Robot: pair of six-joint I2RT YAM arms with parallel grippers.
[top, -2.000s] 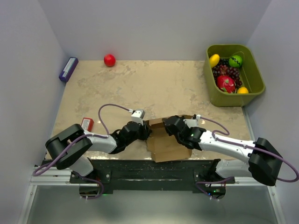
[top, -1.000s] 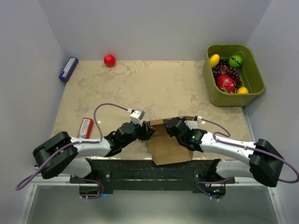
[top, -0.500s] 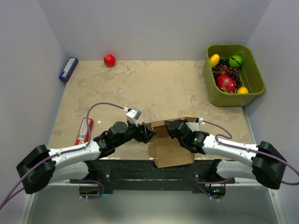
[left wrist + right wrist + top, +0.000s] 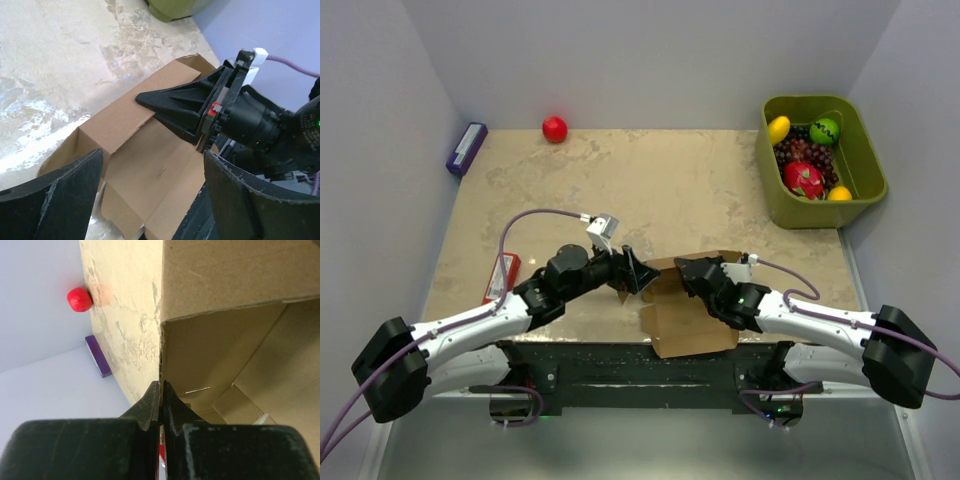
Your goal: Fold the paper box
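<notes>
A: Found the paper box (image 4: pixel 685 310)?

B: Yes. Sits on the table (image 4: pixel 650 180) at its near edge, about midway along. Looks partly erected: some walls up, a near flap lying flat.

A: And the left gripper (image 4: pixel 636 273)?

B: Spread wide, clamped on nothing. Hovers just beside the box's left end. Seen from its own wrist, faces the raised cardboard, with both fingers (image 4: pixel 55 195) framing it and touching nothing.

A: Right gripper (image 4: pixel 686 270)?

B: Pressed fully together. Rests with its tips on the top of a raised panel, partway along its edge. Cannot tell whether pinching a sliver of card there or only bearing down.

A: Handling, then?

B: Judged light and thin. Probably stiff across a panel, weak along the scored creases, springy at the flaps. Likely to skate on the smooth tabletop unless pinned, and to crush or crease wrongly under a hard squeeze.

A: Where to take hold?

B: Best at a wall's free rim, close to a crease, nipping the card flat between the fingers. Better to stay off the middle of a panel, for fear of buckling. Worth keeping one end held down while bending the other.
</notes>
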